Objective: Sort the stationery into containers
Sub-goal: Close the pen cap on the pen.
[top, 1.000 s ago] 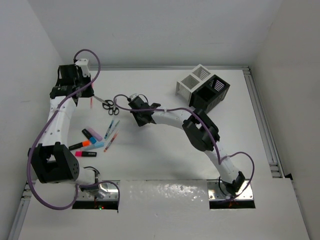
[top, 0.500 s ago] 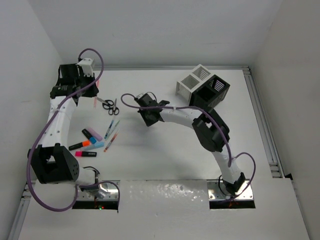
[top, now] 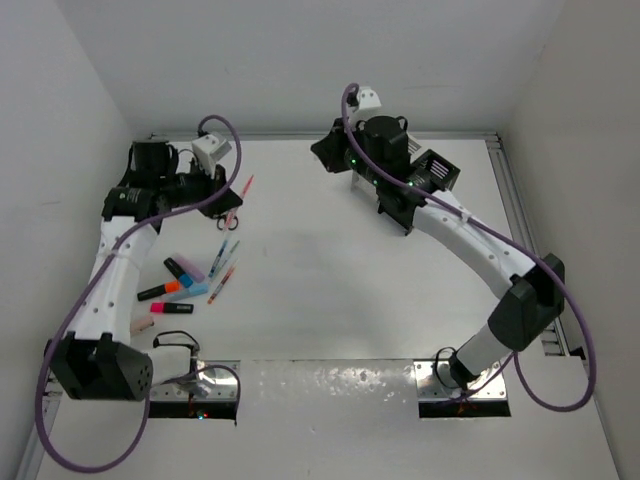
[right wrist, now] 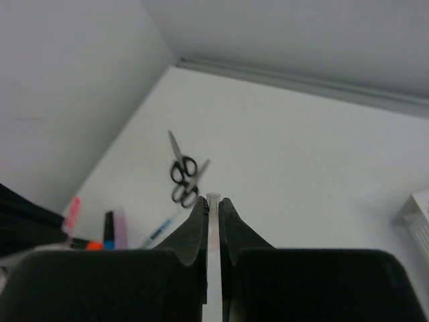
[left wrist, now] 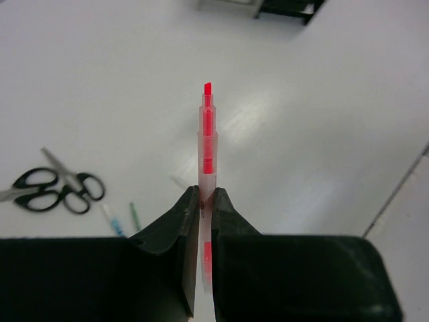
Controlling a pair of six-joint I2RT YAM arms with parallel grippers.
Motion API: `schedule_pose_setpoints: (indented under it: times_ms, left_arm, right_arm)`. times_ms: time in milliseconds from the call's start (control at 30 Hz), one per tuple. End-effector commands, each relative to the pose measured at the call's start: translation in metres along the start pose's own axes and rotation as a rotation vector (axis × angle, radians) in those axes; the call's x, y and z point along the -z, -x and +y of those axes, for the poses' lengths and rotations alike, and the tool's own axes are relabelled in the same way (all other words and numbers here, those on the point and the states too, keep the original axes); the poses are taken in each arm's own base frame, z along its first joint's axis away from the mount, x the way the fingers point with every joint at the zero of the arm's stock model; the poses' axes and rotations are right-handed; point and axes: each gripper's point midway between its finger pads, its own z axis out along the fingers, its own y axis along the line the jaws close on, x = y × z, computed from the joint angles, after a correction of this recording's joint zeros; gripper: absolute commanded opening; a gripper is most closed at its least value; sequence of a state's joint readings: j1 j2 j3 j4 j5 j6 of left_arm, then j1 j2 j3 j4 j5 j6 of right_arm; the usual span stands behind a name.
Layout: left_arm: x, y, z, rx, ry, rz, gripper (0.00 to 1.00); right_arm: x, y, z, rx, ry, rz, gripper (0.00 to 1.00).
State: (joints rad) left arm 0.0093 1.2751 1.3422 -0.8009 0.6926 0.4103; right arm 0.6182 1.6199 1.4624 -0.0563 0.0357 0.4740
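We're mid-carry: left gripper [left wrist: 206, 200] clamps red pen [left wrist: 208, 127], right gripper [right wrist: 212, 202] pinches clear pen [right wrist: 213, 196]; next, drop into boxes [top: 441, 171] upper right.

The pen [left wrist: 208, 137] is red and clear — scissors [left wrist: 62, 180] black-handled — table [left wrist: 322, 100] white.

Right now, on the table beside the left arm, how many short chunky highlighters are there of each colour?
Short chunky orange highlighter: 1
Short chunky purple highlighter: 1
Short chunky blue highlighter: 2
Short chunky pink highlighter: 2
Total: 6
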Motion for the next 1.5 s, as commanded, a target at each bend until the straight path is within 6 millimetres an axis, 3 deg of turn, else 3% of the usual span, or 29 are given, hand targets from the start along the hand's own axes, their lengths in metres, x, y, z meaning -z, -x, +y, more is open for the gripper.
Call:
schedule_pose_setpoints:
  times_ms: [0,33,67,100,200,300,500,633,867,1167,1467]
  left_arm:
    - [0.018,0.024,-0.071,-0.051,-0.219,-0.169,0.0]
    - [0.011,0.029,-0.075,-0.074,-0.232,-0.218,0.0]
    - [0.012,0.033,-0.081,-0.072,-0.237,-0.25,0.0]
    - [0.018,0.04,-0.086,-0.048,-0.213,-0.295,0.0]
    - [0.018,0.056,-0.094,-0.077,-0.176,-0.417,0.0]
    - [0.008,0.055,-0.101,-0.037,-0.171,-0.424,0.0]
    - [-0.006,0.073,-0.119,0.009,-0.211,-0.437,0.0]
    - [-0.013,0.072,-0.121,0.025,-0.21,-0.428,0.0]
    - [-0.011,0.078,-0.126,0.07,-0.218,-0.452,0.0]
    - [-0.011,0.063,-0.141,0.144,-0.256,-0.423,0.0]
    - [-0.014,0.068,-0.141,0.158,-0.247,-0.434,0.0]
  right_arm:
    - [0.019,0.055,0.039,-0.041,0.13,-0.2,0.0]
    - [0.022,0.056,0.041,-0.053,0.143,-0.215,0.0]
    - [0.027,0.06,0.045,-0.083,0.155,-0.236,0.0]
    - [0.038,0.077,0.051,-0.097,0.181,-0.296,0.0]
    - [0.054,0.087,0.06,-0.129,0.221,-0.35,0.0]
    - [0.064,0.093,0.072,-0.141,0.255,-0.392,0.0]
    - [0.078,0.087,0.095,-0.151,0.294,-0.411,0.0]
    - [0.082,0.08,0.108,-0.148,0.313,-0.408,0.0]
    - [0.083,0.073,0.107,-0.15,0.288,-0.411,0.0]
    - [0.089,0.081,0.099,-0.158,0.26,-0.475,0.0]
    - [0.084,0.074,0.097,-0.16,0.253,-0.458,0.0]
